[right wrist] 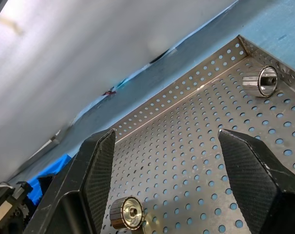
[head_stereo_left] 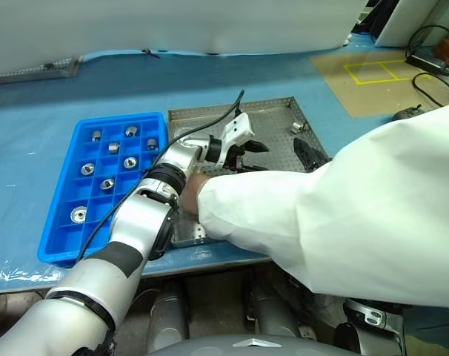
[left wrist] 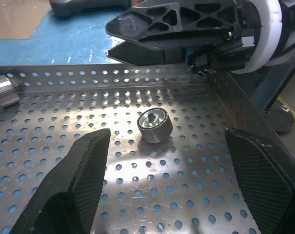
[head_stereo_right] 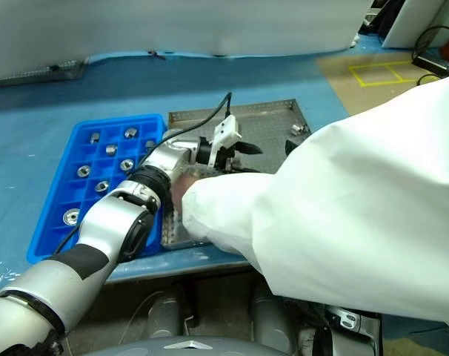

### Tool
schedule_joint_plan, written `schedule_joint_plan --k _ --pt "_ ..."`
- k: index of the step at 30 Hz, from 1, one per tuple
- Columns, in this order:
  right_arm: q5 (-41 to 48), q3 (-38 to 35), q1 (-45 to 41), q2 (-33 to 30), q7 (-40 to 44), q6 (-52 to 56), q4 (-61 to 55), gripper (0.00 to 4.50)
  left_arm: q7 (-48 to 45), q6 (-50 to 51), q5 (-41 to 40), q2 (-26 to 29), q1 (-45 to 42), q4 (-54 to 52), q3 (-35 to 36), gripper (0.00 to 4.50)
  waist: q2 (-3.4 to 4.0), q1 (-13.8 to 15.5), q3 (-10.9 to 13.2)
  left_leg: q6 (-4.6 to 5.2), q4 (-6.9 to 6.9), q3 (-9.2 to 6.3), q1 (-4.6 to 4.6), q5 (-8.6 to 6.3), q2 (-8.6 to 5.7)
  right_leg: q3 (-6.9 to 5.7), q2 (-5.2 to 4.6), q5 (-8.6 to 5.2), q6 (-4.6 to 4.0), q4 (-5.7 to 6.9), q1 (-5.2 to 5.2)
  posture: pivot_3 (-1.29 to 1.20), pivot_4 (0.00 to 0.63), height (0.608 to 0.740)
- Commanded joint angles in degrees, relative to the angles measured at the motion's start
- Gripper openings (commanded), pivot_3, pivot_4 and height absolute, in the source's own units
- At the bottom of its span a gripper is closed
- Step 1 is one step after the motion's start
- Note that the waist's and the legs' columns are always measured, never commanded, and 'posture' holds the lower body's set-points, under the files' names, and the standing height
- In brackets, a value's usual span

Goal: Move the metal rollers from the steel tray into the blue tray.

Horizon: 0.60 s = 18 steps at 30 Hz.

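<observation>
So the table (head_stereo_left: 32,133) has blue sheeting over it, and a person in a white sleeve (head_stereo_left: 321,215) is leaning across the near right, with a hand right up against the robot's left forearm. Next biggest is the steel tray (head_stereo_left: 273,119), and touching its left side is the blue tray (head_stereo_left: 61,222), which already has about seven metal rollers (head_stereo_left: 87,169) sitting one per compartment.

Left gripper (left wrist: 167,161) hangs over the steel tray floor, fingers spread wide and holding nothing, with a single roller (left wrist: 155,126) lying loose on the perforated floor just ahead of it. Right gripper (right wrist: 169,180) is also wide open and empty, low over the same tray. Another roller (right wrist: 260,81) sits near the far right corner.

My read: we're mid-job, lining up the next pick. Next move would be dropping the left gripper so its fingers straddle that roller, then closing. Small and round, so it might roll off.
</observation>
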Motion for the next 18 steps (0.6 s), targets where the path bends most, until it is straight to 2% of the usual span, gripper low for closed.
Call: schedule_joint_plan --k 1,5,14,18 --pt "1.3 -0.2 -0.4 -0.4 0.1 -0.6 -2.4 3.53 3.7 -0.6 -0.7 0.8 -2.3 -0.2 1.6 3.99 0.0 0.0 0.0 0.0 0.0 0.0 -0.01 0.0 0.0 0.0 0.0 0.0 0.0 -0.01 0.0 -0.49 0.15 0.74" --pt "1.0 0.2 -0.5 -0.3 0.3 -0.7 -2.1 3.53 3.9 1.0 -1.6 2.9 -2.3 -0.5 2.8 3.99 0.0 0.0 0.0 0.01 0.0 -0.01 -0.01 -0.01 0.0 0.0 0.01 0.0 0.0 -0.02 0.0 -0.47 0.15 0.74" --pt "0.5 1.3 -2.5 -0.3 1.9 -0.6 1.4 3.53 -0.1 4.2 -1.0 16.1 -1.4 -1.8 3.5 3.99 0.0 0.1 0.0 -0.01 -0.06 -0.04 -0.01 0.0 0.01 0.0 0.02 0.0 0.0 -0.02 -0.05 -0.39 0.15 0.74" --pt "-0.1 2.2 -4.2 -0.4 3.2 -0.7 3.8 3.53 -2.5 5.3 -0.5 19.5 0.1 -3.0 2.4 3.99 0.0 0.5 0.0 -0.01 -0.09 -0.06 -0.02 -0.01 0.02 0.0 0.01 -0.01 -0.01 -0.03 -0.05 -0.37 0.15 0.74"
